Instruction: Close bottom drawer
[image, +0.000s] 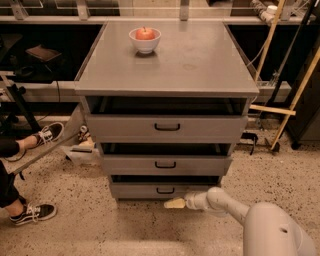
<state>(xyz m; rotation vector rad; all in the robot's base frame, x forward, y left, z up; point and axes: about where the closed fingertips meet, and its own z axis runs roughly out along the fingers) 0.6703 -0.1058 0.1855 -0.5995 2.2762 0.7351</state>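
The bottom drawer (145, 190) is the lowest of three in the grey metal cabinet (170, 75). Its flat grey front with a small black loop handle (165, 190) stands slightly out, with a dark gap above it. My gripper (175, 203) is low near the floor, its pale tip just below and right of that handle, at the drawer front's lower edge. My white arm (235, 210) reaches in from the lower right. The middle drawer (165, 165) and top drawer (167, 128) also stand slightly out.
A white bowl with a red apple (145, 38) sits on the cabinet top. A person's legs and sneakers (35, 212) are at the left on the speckled floor. Wooden poles (295, 95) lean at the right. A shelf runs behind the cabinet.
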